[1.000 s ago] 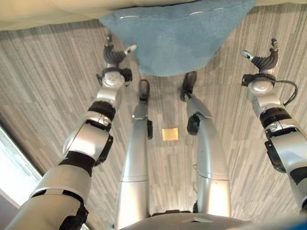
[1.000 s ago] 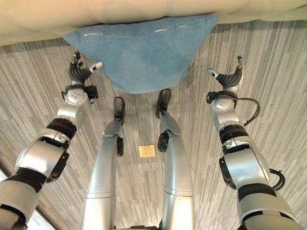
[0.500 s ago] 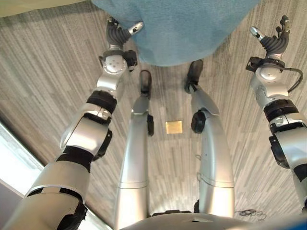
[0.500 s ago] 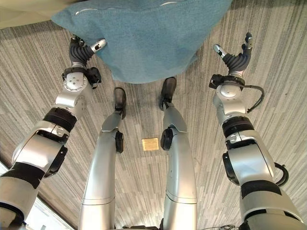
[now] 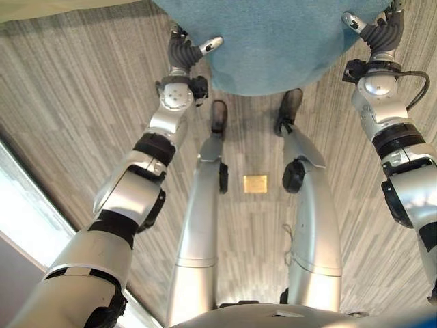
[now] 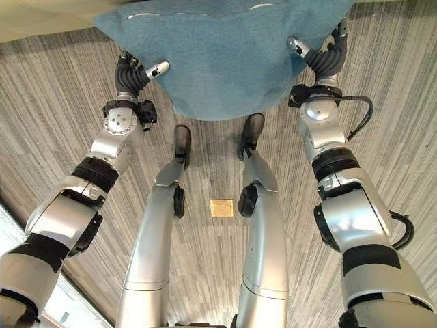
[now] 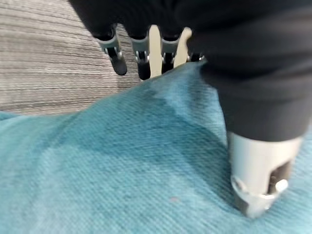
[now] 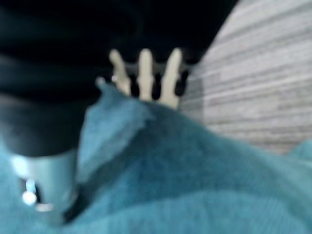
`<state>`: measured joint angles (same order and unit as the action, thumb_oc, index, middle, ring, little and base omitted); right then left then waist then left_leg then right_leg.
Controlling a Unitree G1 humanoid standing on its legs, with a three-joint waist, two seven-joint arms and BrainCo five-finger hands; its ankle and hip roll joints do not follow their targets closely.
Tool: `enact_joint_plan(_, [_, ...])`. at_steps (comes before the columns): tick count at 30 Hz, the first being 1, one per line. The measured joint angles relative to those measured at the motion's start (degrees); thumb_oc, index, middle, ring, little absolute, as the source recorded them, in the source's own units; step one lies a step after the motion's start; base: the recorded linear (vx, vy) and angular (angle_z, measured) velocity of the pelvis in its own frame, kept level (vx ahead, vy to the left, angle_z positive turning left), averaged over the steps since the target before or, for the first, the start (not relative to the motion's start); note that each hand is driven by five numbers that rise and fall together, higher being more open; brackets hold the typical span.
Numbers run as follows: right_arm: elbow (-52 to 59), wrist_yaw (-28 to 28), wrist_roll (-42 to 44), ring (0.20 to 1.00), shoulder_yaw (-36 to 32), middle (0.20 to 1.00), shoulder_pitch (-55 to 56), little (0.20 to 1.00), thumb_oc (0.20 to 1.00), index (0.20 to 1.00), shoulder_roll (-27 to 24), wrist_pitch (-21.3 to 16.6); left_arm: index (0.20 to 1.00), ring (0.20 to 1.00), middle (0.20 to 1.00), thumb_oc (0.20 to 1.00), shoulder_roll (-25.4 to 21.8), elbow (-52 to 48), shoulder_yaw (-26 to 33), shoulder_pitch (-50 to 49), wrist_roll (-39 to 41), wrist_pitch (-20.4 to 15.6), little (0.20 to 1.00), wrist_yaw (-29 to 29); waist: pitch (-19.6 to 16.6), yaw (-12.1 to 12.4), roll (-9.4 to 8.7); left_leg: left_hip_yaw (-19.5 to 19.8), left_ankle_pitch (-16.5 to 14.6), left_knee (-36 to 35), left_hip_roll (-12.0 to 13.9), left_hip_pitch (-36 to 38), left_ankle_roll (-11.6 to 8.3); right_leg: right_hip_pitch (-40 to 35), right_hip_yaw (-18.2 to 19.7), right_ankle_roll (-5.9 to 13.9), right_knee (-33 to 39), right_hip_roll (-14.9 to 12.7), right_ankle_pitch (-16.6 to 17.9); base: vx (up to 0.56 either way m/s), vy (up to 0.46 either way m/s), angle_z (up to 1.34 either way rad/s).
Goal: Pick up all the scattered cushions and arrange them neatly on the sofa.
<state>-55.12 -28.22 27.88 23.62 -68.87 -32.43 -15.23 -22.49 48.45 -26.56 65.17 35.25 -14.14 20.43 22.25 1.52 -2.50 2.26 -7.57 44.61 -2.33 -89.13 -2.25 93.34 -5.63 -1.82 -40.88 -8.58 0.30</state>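
Both hands closed in, left hand (image 6: pixel 130 72), right hand (image 6: pixel 326 55), flanking blue cushion (image 6: pixel 225 55)

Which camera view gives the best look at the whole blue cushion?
The right eye view: the blue cushion shows nearly whole there, with the left hand and right hand at its two sides. The left eye view crops it more. Both wrist views show close patches of its fabric past the fingers.

Teal cushion (image 6: pixel 225 61) cut off by top edge
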Motion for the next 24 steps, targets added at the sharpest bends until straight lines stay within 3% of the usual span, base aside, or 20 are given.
enact_joint_plan(6, [2.2,-1.0,0.0,1.0,1.1,1.0,0.2,1.0,1.0,1.0,2.1,0.5,1.0,1.0,1.0,1.0,1.5,0.0,-0.3,-0.9,0.3,-0.3,1.0,1.2,-0.1,0.4,0.24,0.5,-0.8,2.5,0.1,-0.4,-0.26,0.2,-0.1,-0.03,-1.7,0.3,-0.5,0.0,-0.002,0.0])
enact_joint_plan(7, [2.4,-1.2,0.0,0.598,1.1,0.598,0.1,0.598,0.598,0.598,2.4,0.5,0.592,0.592,0.592,0.592,1.8,0.0,-0.2,-0.9,0.4,-0.3,0.592,1.2,-0.1,0.4,0.26,0.5,-0.9,2.6,0.1,-0.5,-0.27,0.2,-0.1,-0.03,-1.8,0.3,-0.5,0.0,0.0,0.0])
enact_joint_plan(8, [2.9,-1.2,0.1,0.344,1.1,0.344,0.2,0.344,0.344,0.344,3.1,0.5,0.407,0.407,0.407,0.407,2.2,-0.5,0.0,-1.0,1.2,-0.3,0.407,1.3,-0.1,0.4,0.28,0.5,-0.9,2.6,0.1,-0.5,-0.27,0.2,-0.1,-0.02,-1.8,0.3,-0.5,0.0,0.0,0.0])
enact_joint_plan(9, [4.3,-1.2,0.1,0.2,1.0,0.2,0.7,0.2,0.2,0.2,3.3,0.5,0.2,0.2,0.2,0.2,2.3,-1.5,0.6,-1.1,2.5,-0.3,0.2,1.3,-0.1,0.4,0.29,0.4,-0.8,2.6,0.2,-0.5,-0.28,0.2,-0.1,-0.02,-1.8,0.3,-0.5,0.0,0.0,0.0])
enact_joint_plan(13, [6.5,-1.2,-0.1,0.2,0.5,0.2,1.5,0.2,0.2,0.2,2.3,0.6,0.2,0.2,0.2,0.2,1.7,-1.8,2.2,-1.2,4.2,-0.3,0.2,1.5,-0.3,0.4,0.75,0.3,-0.7,2.0,0.3,-0.4,-0.28,0.3,-0.1,-0.12,-1.2,0.4,-0.3,-0.01,-0.001,0.0])
enact_joint_plan(15, [10.2,-0.2,-1.8,0.2,0.7,0.2,2.1,0.2,0.2,0.2,0.3,0.9,0.2,0.2,0.2,0.2,-1.2,-5.3,2.1,-1.9,4.1,-0.2,0.2,0.1,-0.3,-0.4,0.85,-0.2,0.4,-0.4,0.4,0.4,-0.29,0.0,0.1,-0.37,0.5,0.5,0.3,-0.05,0.0,0.05])
enact_joint_plan(17, [12.1,1.9,-2.9,0.2,0.1,0.2,1.7,0.2,0.2,0.2,-0.8,1.4,0.2,0.2,0.2,0.2,-4.5,-6.6,2.1,-1.7,4.0,0.5,0.2,-1.9,3.8,-0.8,1.74,-0.3,1.4,-3.1,0.5,5.8,-0.55,-5.1,-0.1,-1.55,2.7,0.5,1.5,-0.06,-0.02,0.0])
enact_joint_plan(18, [13.0,4.3,-3.7,0.2,0.1,0.2,5.7,0.2,0.2,0.2,0.1,2.6,0.2,0.2,0.2,0.2,-5.4,-7.0,2.8,-5.4,4.0,1.3,0.2,-3.4,5.6,-0.7,1.89,-0.6,3.0,-9.7,1.0,16.5,-0.67,-15.2,-0.2,-1.41,8.5,1.3,2.9,-0.05,-0.043,-0.07])
enact_joint_plan(19, [14.2,5.2,-4.6,0.2,0.2,0.2,9.1,0.2,0.2,0.2,0.1,2.4,0.2,0.2,0.2,0.2,-4.7,-8.0,3.6,-8.8,4.0,1.2,0.2,-4.2,3.8,-0.7,2.17,-0.2,3.4,-11.4,1.1,19.0,-0.83,-17.7,-0.2,-0.96,9.8,1.6,3.1,-0.03,-0.042,-0.07])
enact_joint_plan(20, [15.5,5.3,-4.6,0.2,0.3,0.2,14.8,0.2,0.2,0.2,1.1,1.7,0.2,0.2,0.2,0.2,-3.5,-9.3,4.0,-13.9,4.0,0.6,0.2,-4.3,-4.3,-0.8,2.41,0.4,3.0,-12.3,1.0,16.3,-0.8,-15.0,-0.3,0.65,10.3,1.7,1.8,-0.02,-0.035,0.02])
enact_joint_plan(21, [15.5,5.3,-4.6,0.2,0.4,0.2,18.3,0.2,0.2,0.2,2.2,0.7,0.2,0.2,0.2,0.2,-2.2,-10.1,4.1,-17.5,4.1,-0.4,0.2,-4.3,-9.6,-0.8,2.51,0.6,2.6,-12.6,1.1,14.9,-0.8,-13.6,-0.2,1.58,10.5,1.9,1.4,0.0,0.0,0.0])
enact_joint_plan(24, [15.8,5.5,-4.7,0.2,-0.5,0.2,21.0,0.2,0.2,0.2,2.3,0.5,0.2,0.2,0.2,0.2,-0.9,-11.8,4.7,-20.3,4.0,-0.5,0.2,-4.5,-10.3,-1.1,2.53,0.8,2.7,-12.6,1.3,18.2,-1.04,-16.8,-0.2,1.82,10.5,2.2,1.2,0.0,-0.037,-0.01])
